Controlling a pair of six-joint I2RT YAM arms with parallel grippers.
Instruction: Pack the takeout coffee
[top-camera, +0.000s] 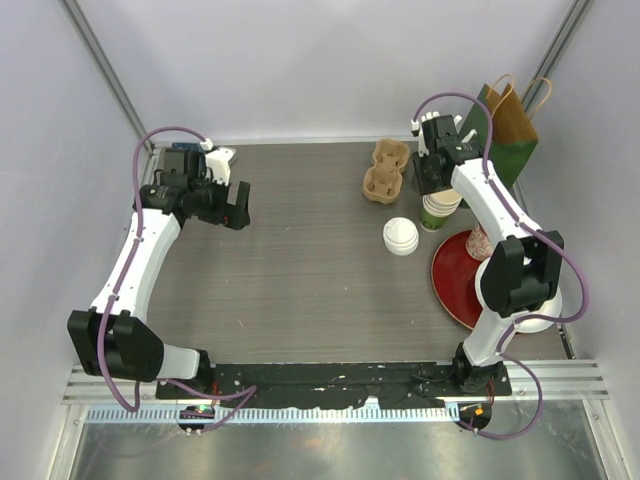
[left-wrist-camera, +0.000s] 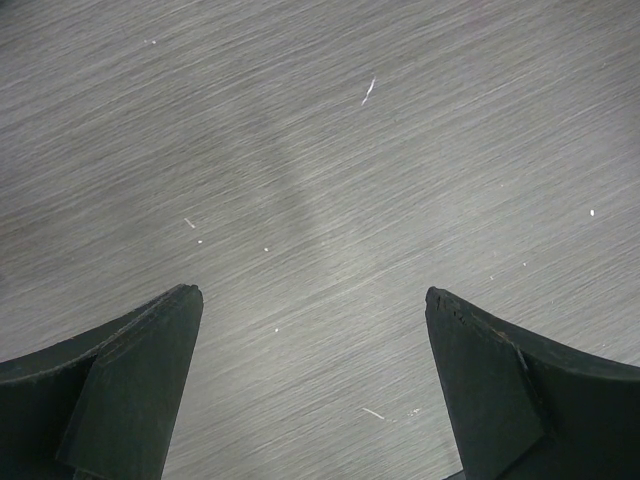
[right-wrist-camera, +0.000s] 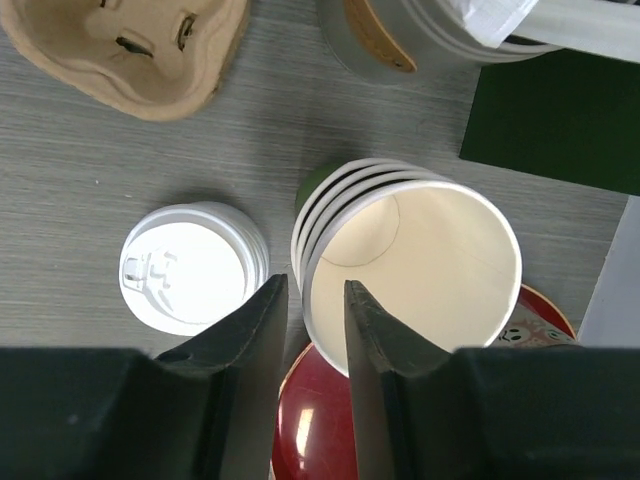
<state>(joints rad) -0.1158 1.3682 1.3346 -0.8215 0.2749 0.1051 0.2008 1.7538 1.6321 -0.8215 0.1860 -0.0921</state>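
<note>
The grey wood-grain table (top-camera: 300, 290) carries everything on its 3 o'clock side. A green-and-brown paper bag (top-camera: 512, 130) stands at 1 o'clock from the stack of green paper cups (top-camera: 438, 212). A red plate (top-camera: 455, 275) lies at 5 o'clock and a cardboard cup carrier (top-camera: 385, 172) at 10 o'clock. The stack of white lids (top-camera: 400, 237) sits just beside the cups at 8 o'clock. A pink patterned mug (top-camera: 478, 242) stands on the plate. The right gripper (right-wrist-camera: 315, 285) has narrow fingers straddling the top cup's rim, though I cannot tell if they pinch it. The left gripper (left-wrist-camera: 311, 291) gapes wide over bare table at 9 o'clock.
</note>
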